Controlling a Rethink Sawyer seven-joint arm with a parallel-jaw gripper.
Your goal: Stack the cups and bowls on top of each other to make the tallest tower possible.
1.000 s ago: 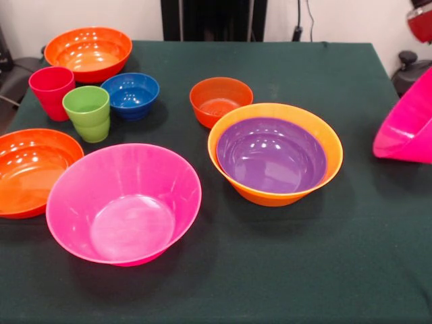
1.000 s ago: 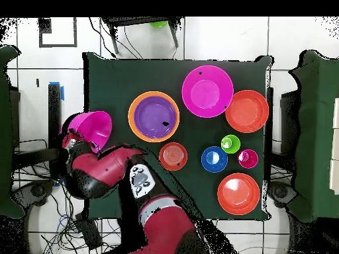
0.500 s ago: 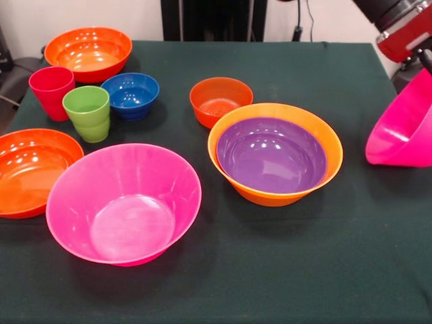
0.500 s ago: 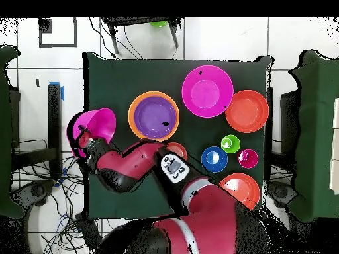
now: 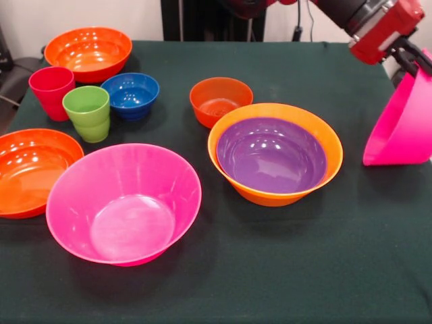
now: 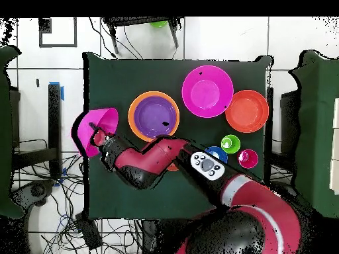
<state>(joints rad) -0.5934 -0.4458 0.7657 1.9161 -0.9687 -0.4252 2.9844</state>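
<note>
From the front, the gripper point(image 5: 413, 62) pinches the rim of a tipped pink bowl point(image 5: 403, 125) at the table's point(image 5: 283, 270) right edge. From above, that bowl point(image 6: 94, 127) hangs just beside the purple bowl point(image 6: 154, 116) nested in the orange bowl point(image 6: 135, 107).

Dark green worktop point(image 5: 304, 270). Two hot pink bowls point(image 5: 123, 201) — a purple bowl point(image 5: 271, 154) inside an orange one point(image 5: 317, 131). Red cup point(image 5: 50, 91), lime green cup point(image 5: 88, 113), blue bowl point(image 5: 130, 94).
</note>
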